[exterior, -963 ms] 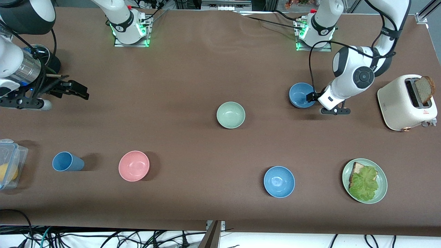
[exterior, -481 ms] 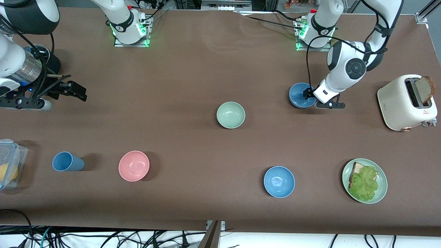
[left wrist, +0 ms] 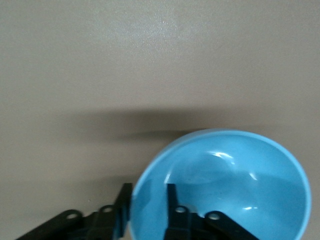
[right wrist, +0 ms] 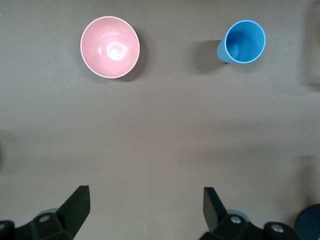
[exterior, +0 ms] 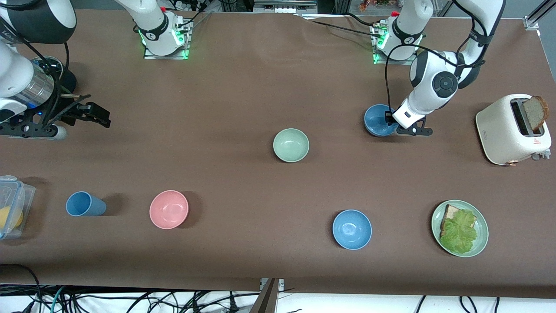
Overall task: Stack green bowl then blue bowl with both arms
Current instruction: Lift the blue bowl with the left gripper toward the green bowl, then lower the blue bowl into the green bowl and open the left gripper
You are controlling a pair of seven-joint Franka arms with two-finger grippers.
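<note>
Left tool (left wrist: 145,202) astride upright (mouth-up) blue bowl (left wrist: 235,185) rim

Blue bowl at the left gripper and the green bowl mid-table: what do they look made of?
The blue bowl, its rim between the left gripper fingers, looks like smooth moulded plastic, maybe melamine: thin even wall, soft glints inside. The green bowl looks the same kind, smooth, with a soft sheen inside. Glazed ceramic cannot be ruled out.
</note>
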